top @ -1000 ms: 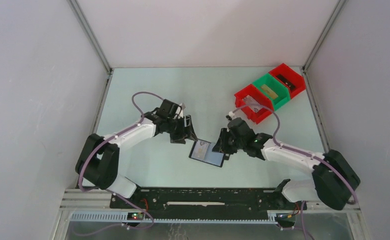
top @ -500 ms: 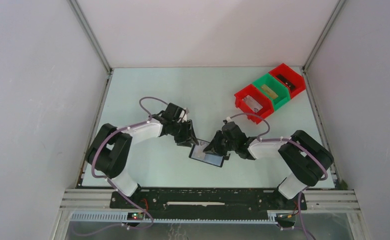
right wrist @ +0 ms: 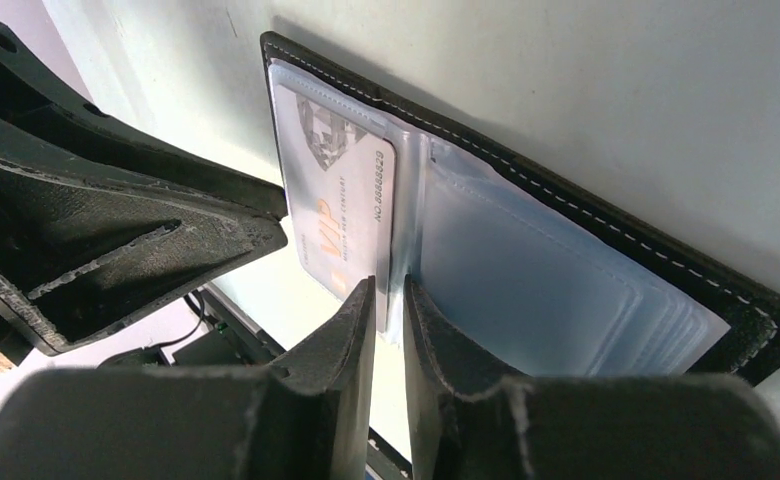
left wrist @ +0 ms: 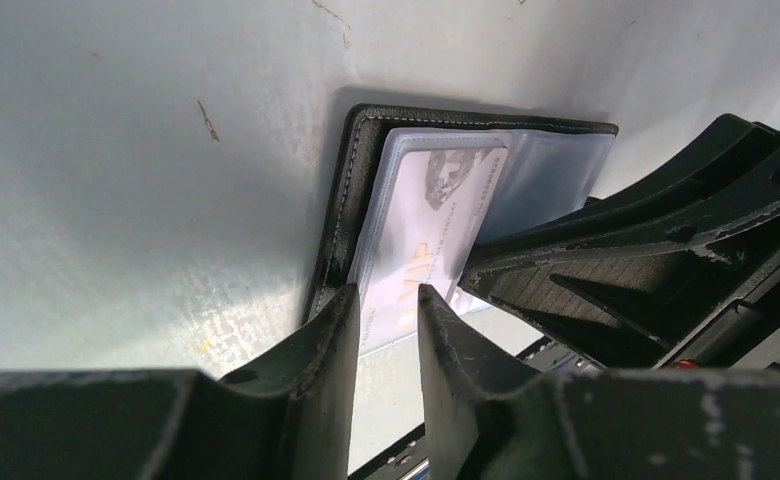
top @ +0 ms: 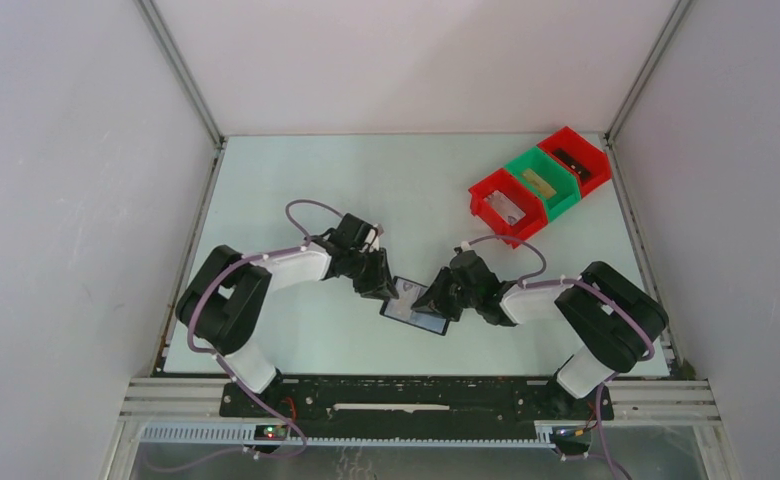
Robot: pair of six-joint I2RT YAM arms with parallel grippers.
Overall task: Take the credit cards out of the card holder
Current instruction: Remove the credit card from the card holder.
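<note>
The black card holder (top: 418,318) lies open on the table between both arms. Its cover (left wrist: 351,180) frames clear sleeves, and one pale credit card (left wrist: 436,230) marked VIP sticks partly out of the left sleeve, past the near edge. My left gripper (top: 387,291) is at that card's protruding end, jaws narrowly open (left wrist: 386,300), table showing through the gap. My right gripper (top: 432,299) has its jaws drawn to a thin slit (right wrist: 389,285) around the sleeves' middle fold, beside the card (right wrist: 341,210). The right sleeves (right wrist: 526,270) look layered; their contents are unclear.
A red bin (top: 506,207), a green bin (top: 543,182) and another red bin (top: 576,160) stand in a row at the back right. The two gripper bodies sit close together over the wallet, the right one filling the right side of the left wrist view (left wrist: 646,250).
Both grippers have moved in and down onto the open wallet. The left jaws have narrowed a lot; the right jaws closed a little, then held.
</note>
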